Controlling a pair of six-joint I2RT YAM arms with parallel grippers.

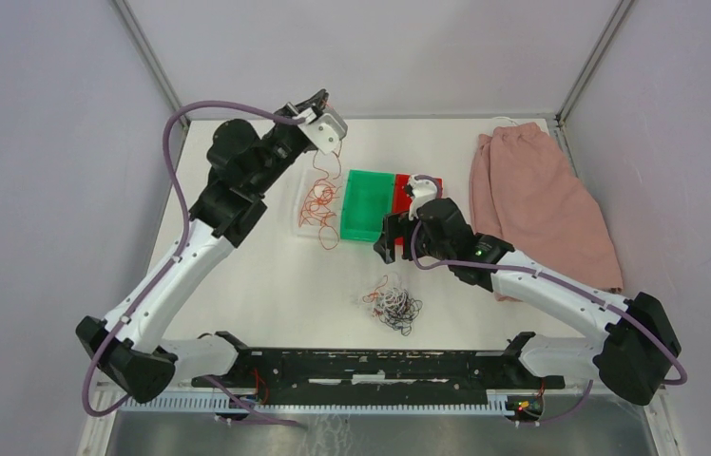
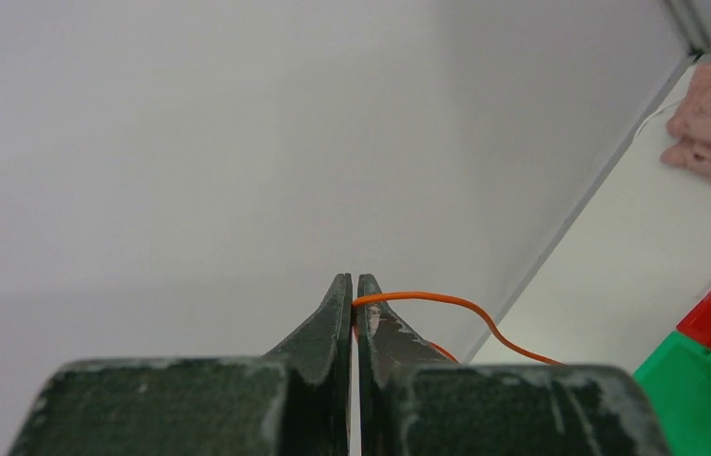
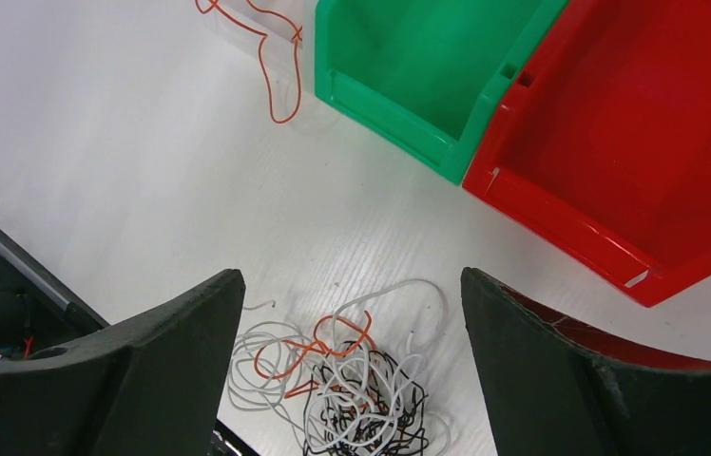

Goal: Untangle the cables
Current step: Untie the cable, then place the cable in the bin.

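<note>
The cables (image 3: 356, 385) lie beneath the wide-apart right tool (image 3: 350, 280); left tool (image 2: 353, 282) clamps one orange wire (image 2: 428, 296).

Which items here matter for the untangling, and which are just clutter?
Job: cable clump; orange wire pinched in left hand; clear tray holding loose orange wires.
Lying about: pink cloth; green bin and red bin, both empty as far as seen.
</note>
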